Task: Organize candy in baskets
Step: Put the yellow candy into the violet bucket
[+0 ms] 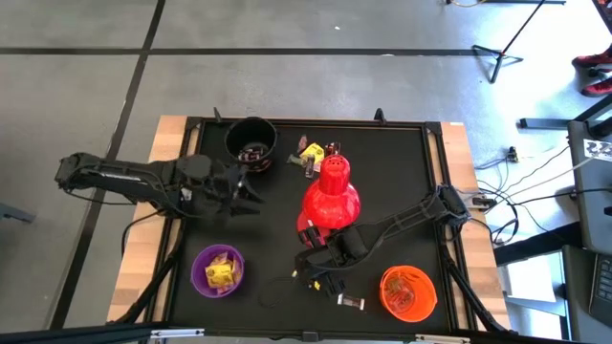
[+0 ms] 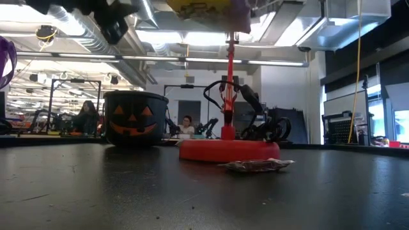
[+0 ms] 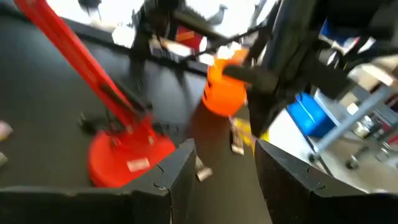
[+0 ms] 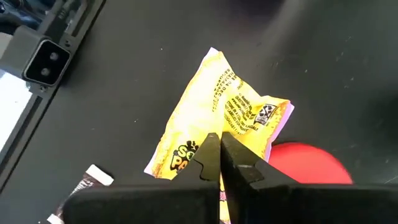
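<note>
Holding a yellow candy [image 4: 217, 124] pinched tight, the right claw [image 1: 314, 279] hangs over the tabletop [image 1: 402, 182] between the purple bucket [image 1: 218, 269] and the orange bucket [image 1: 408, 291]. All three buckets already have sweets in them. More candy [image 1: 308, 154] waits at the far side, right of the black bucket [image 1: 251, 141], and a dark one [image 1: 351, 303] lies near. The left claw [image 1: 244, 191] waits partly open and empty. A red lamp [image 1: 331, 196] stands in the middle, in the way.

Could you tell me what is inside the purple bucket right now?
Seen from above, the purple bucket holds yellow-wrapped candy piled at its middle. Anything beneath those wrappers, and the bucket's floor under them, is covered and cannot be seen.
</note>
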